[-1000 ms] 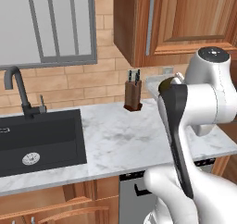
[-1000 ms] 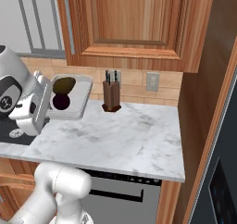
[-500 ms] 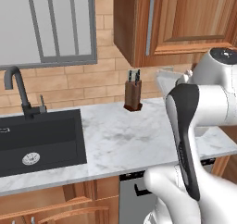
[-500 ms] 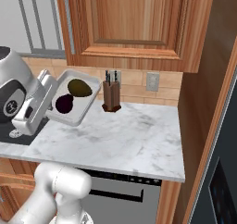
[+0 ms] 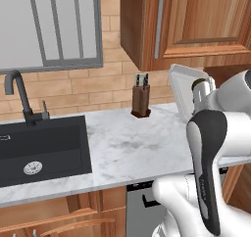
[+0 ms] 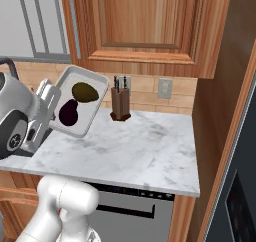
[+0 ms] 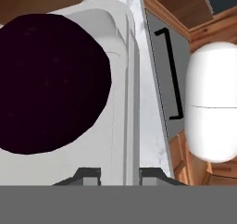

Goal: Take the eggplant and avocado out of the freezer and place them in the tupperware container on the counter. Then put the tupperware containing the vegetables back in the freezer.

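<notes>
The gripper [image 7: 120,174] grasps the tilted tupperware container [image 6: 98,98] rim; the avocado [image 6: 84,91] sits at 1 o'clock of the eggplant [image 6: 68,113].

1. The counter [image 5: 132,148] was a white-grey veined marble slab, running from the sink side to a wooden side panel at its far right end.
2. It sat on wooden cabinets, with a grey dishwasher front [image 6: 130,206] under its middle.
3. A black sink basin [image 5: 41,148] was set into its left part; a dark faucet [image 5: 19,96] stood at the basin's back edge.
4. A brown knife block [image 6: 120,105] stood upright on the marble near the brick back wall.
5. The remaining marble in front of the block was bare.
</notes>
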Robot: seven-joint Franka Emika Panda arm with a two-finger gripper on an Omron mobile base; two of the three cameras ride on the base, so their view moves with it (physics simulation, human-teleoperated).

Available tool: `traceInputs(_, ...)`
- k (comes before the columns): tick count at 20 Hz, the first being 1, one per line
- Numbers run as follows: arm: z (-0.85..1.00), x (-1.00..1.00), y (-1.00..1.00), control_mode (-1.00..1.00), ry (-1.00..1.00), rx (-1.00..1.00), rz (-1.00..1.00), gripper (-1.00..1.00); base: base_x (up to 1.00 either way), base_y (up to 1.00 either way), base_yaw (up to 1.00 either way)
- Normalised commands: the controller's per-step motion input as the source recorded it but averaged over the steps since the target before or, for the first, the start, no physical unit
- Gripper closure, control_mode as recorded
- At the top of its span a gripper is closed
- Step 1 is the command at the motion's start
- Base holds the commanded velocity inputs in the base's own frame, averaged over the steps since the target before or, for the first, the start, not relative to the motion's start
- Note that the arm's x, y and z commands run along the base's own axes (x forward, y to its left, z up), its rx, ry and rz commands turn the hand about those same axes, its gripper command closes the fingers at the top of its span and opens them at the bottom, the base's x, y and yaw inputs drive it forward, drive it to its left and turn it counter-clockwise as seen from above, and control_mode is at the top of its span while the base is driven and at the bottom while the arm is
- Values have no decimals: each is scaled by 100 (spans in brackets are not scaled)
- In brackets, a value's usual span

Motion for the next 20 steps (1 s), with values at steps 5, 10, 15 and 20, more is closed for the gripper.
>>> traceInputs(5, 0, 0, 0, -100, 0, 0, 0, 100, 0, 0, 0)
traceInputs(10, 0, 0, 0, -100, 0, 0, 0, 100, 0, 0, 0)
traceInputs(15, 0, -6, 0, 100, 0, 0, 0, 100, -46, -2, 0)
traceInputs(20, 0, 0, 0, 100, 0, 0, 0, 100, -100, -15, 6)
